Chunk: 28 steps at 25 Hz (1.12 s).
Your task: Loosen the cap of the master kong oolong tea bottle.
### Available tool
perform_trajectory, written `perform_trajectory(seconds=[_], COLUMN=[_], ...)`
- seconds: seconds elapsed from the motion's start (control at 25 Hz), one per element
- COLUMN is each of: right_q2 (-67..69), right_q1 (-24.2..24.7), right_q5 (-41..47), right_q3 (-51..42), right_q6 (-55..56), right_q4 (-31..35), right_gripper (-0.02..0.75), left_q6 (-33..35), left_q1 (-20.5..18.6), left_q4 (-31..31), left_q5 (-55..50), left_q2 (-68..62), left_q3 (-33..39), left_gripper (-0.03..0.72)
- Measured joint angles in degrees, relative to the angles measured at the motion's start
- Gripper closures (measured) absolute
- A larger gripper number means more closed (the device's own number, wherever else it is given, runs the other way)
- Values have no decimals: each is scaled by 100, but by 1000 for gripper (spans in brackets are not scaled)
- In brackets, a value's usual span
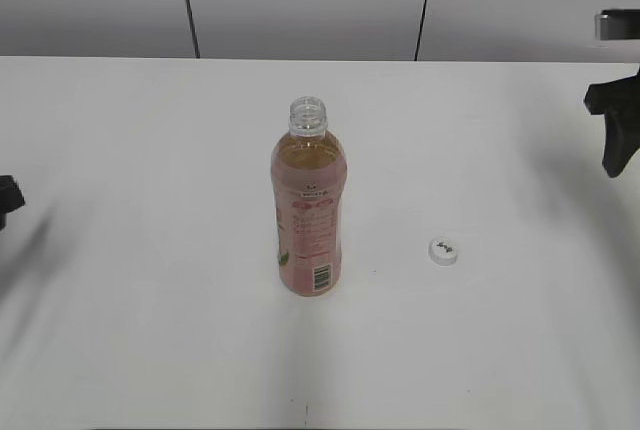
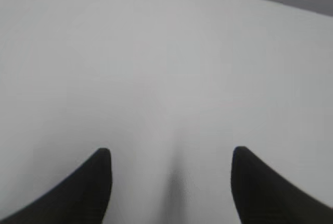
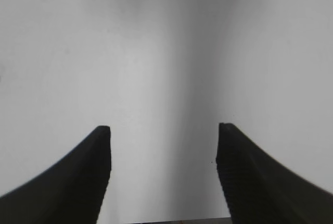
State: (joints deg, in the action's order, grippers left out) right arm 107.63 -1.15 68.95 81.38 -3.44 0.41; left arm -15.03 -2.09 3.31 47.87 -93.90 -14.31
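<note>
1. The master kong oolong tea bottle (image 1: 309, 208) is seen upright mid-table (image 1: 150, 150), neck uncapped.
2. The cap (image 1: 444, 250) is found lying apart, to its right.
3. Left gripper (image 2: 171, 153) and right gripper (image 3: 164, 130) are held spread, empty.
4. A grey panelled wall (image 1: 300, 0) is seen behind.

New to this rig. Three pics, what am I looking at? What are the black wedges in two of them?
It is a two-armed table robot seen by three cameras at one moment. The exterior view looks down at a slant on a white table. On it stands a clear plastic bottle of amber tea with a pink label, neck open; its small round white plastic cap lies to the right, apart from it. The other two pictures come from cameras on the wrists. The black wedges are each arm's jaws: left gripper and right gripper, both spread open over bare table, holding nothing.
</note>
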Motion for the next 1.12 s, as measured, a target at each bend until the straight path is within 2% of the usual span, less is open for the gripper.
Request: perform_trajectory(seconds=[0.08,0.24,0.44,0.64,0.88,1.12], right_q2=[-287,-1069,-2172,-3520,-5012,-6598], right_q1=[8,8,8,8,8,8], right_q5=[73,66,-50,-61,9,86], right_q3=[-46,-555,-1566,-2279,-3201,-3742], right_q6=[89,154,177,344,474,574], right_q4=[-10,-41,-92,-41,46,4], right_gripper=[258,258,258,258,258,258], left_q6=[0,0,0,0,0,171], left_q1=[-19,-23,-23,-23,-23,-23], left_q4=[-450,-97,-331,-752,-498,-300], left_q5=[-1090,-3675,-6505,-7902,-9434,-10638], left_q2=[395,1236,2400,3732,5488,6437], left_q3=[-178,-929,-1875,-1977,-1983,-1983], left_gripper=[246,252,252,252,252,252])
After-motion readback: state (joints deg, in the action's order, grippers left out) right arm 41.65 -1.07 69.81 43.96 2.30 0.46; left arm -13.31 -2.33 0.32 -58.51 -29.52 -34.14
